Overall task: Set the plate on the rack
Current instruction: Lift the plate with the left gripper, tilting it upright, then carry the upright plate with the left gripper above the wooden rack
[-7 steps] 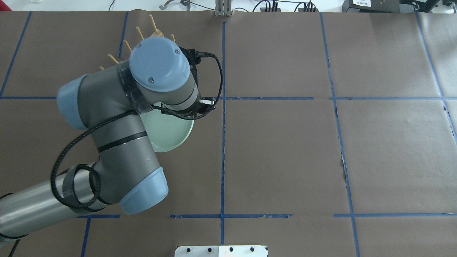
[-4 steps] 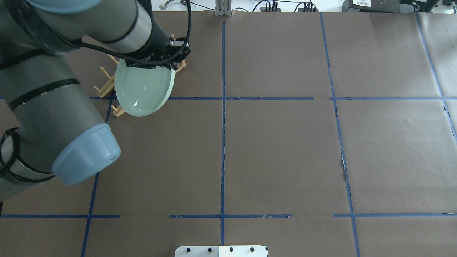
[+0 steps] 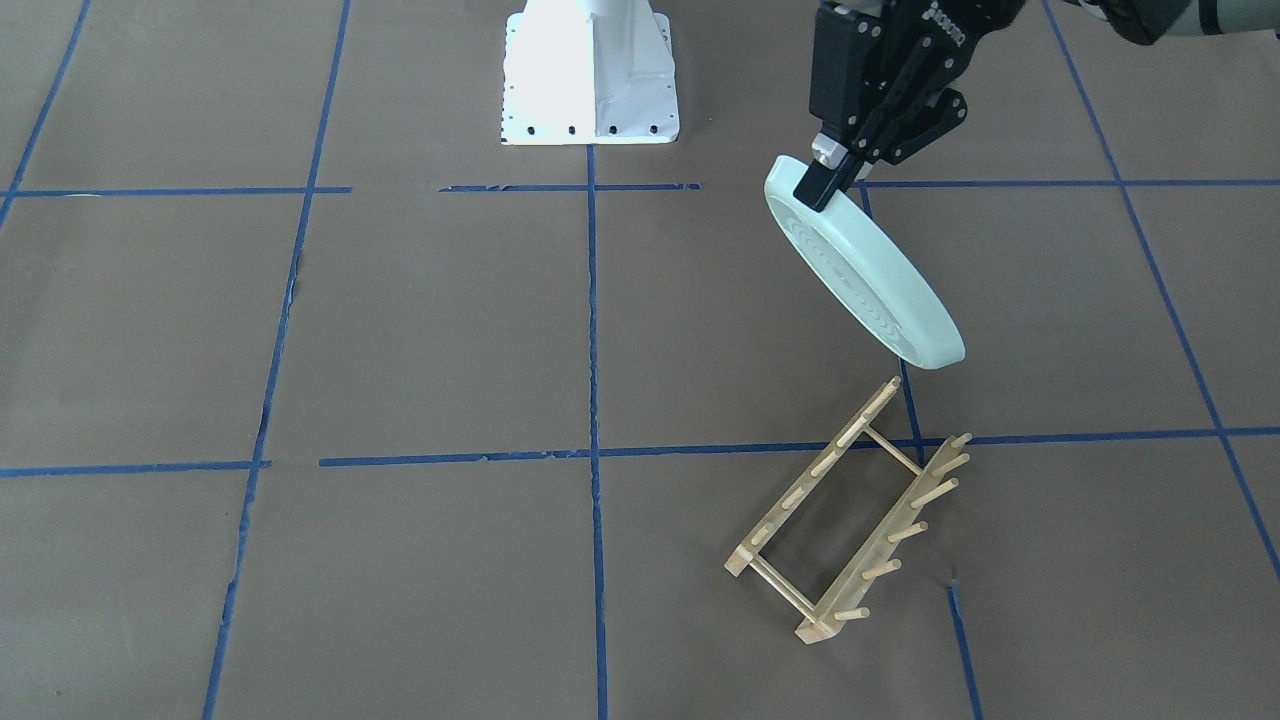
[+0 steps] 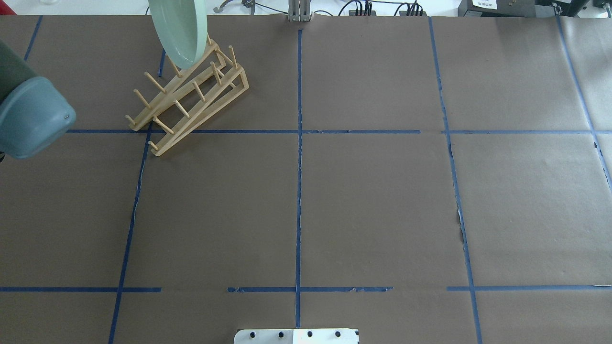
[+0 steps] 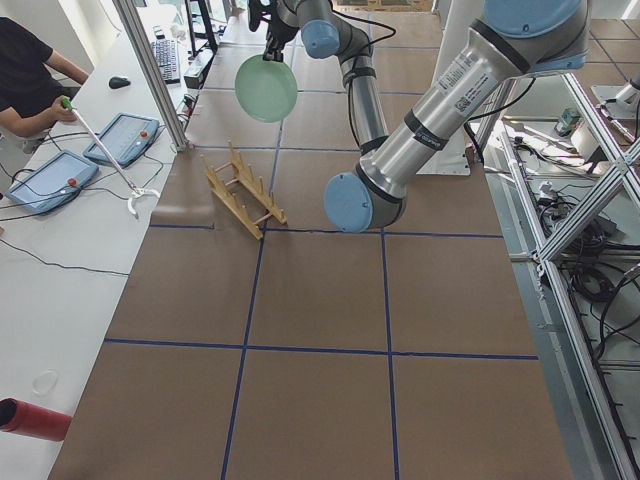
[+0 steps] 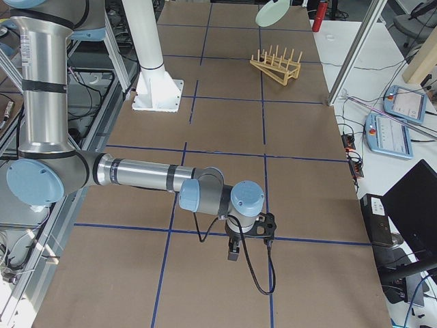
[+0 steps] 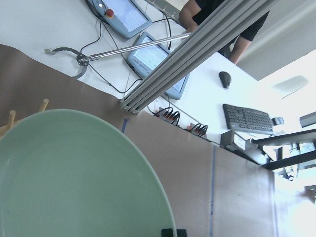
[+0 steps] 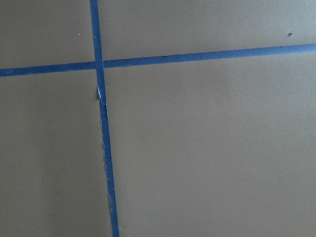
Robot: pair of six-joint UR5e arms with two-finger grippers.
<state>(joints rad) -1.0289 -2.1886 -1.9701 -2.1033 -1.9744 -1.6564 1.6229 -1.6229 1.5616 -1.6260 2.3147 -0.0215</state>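
My worktop is a flat surface covered in brown paper, marked into squares by blue tape lines. A light natural-wood dish rack with upright pegs stands on its far left part, one end over a tape crossing. My white metal base plate sits at the near edge.

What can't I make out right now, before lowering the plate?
- Overhead: the top edge cuts off part of the plate and the whole left gripper holding it.
- Left wrist: the plate hides nearly all the rack.
- Exterior right: the right gripper shows only here, small; open or shut unclear.
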